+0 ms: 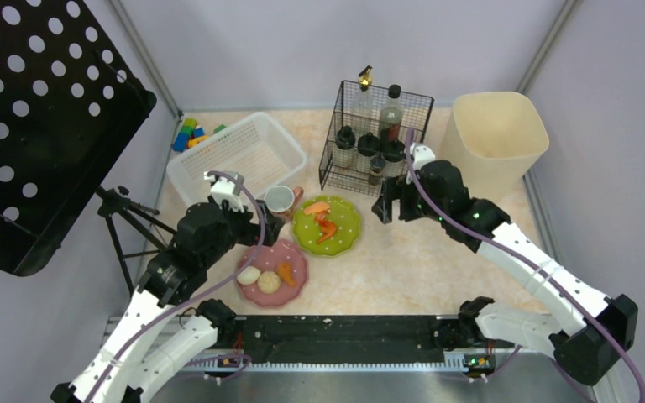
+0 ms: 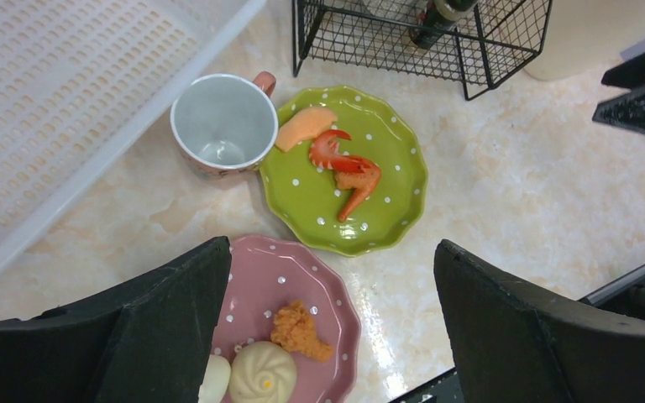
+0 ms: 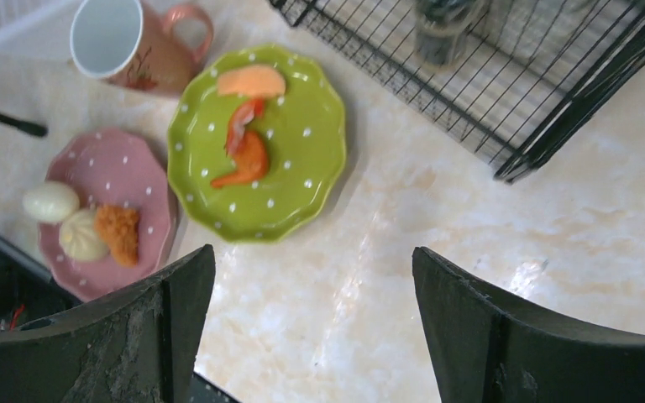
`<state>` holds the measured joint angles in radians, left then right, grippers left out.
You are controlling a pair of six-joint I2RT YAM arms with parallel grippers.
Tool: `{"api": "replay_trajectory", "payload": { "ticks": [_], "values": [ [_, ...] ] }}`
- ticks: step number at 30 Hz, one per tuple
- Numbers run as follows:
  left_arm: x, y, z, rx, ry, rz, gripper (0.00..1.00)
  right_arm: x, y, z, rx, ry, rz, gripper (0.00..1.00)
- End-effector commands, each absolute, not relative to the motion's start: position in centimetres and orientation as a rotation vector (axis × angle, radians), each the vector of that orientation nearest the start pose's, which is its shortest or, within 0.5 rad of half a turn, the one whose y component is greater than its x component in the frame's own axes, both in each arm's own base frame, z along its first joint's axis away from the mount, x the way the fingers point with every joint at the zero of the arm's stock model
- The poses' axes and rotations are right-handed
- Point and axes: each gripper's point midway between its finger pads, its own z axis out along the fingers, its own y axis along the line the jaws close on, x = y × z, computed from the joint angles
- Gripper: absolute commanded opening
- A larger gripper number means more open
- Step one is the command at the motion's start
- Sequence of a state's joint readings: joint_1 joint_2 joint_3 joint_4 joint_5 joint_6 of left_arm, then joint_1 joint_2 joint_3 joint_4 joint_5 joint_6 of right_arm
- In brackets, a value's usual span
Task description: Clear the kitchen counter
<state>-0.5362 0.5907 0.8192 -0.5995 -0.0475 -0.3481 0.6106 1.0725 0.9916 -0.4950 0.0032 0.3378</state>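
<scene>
The kitchen counter (image 1: 411, 260) is beige-pink marbled stone. On it stand a green dotted plate (image 1: 342, 232) with an orange slice and a red piece, a pink dotted plate (image 1: 296, 252) with a bun, an egg and a fried piece, and a pink mug (image 1: 280, 200). My left gripper (image 1: 267, 225) hovers open and empty above the pink plate (image 2: 269, 269), near the mug (image 2: 222, 126). My right gripper (image 1: 386, 206) hovers open and empty over bare counter, right of the green plate (image 3: 294, 168).
A white plastic basket (image 1: 243, 151) stands at the back left with toy blocks (image 1: 189, 134) behind it. A black wire rack (image 1: 375, 138) of bottles stands at the back middle, and a beige bin (image 1: 498, 134) at the back right. A black perforated panel (image 1: 42, 126) on a tripod stands left.
</scene>
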Motion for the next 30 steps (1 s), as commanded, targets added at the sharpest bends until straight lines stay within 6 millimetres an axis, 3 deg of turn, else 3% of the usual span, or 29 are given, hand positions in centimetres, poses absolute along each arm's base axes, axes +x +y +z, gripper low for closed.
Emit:
{"api": "replay_trajectory", "payload": {
  "ticks": [1,6,8,17,24,30],
  "values": [
    [21.2,-14.2,25.3,0.074,1.994,-0.626,0.95,23.8,22.0,20.7,-0.342,2.164,0.692,0.86],
    [21.7,-15.4,22.2,0.022,2.097,-0.66,0.99,22.5,22.9,16.2,-0.284,2.231,0.744,0.86],
    [21.8,-15.9,21.4,0.02,2.125,-0.679,0.99,22.4,23.3,15.2,-0.239,2.228,0.774,0.86],
    [22.1,-16.7,20.0,-0.012,2.15,-0.724,0.99,23.1,25.3,10.5,0.012,2.24,0.854,0.8],
    [21.7,-16.3,18.4,-0.033,2.169,-0.711,0.99,23.8,26.4,8.5,0.173,2.235,0.892,0.75],
    [21.4,-16.5,18.1,-0.032,2.17,-0.731,0.98,24.1,27.2,6.9,0.264,2.218,0.917,0.64]
  ]
}}
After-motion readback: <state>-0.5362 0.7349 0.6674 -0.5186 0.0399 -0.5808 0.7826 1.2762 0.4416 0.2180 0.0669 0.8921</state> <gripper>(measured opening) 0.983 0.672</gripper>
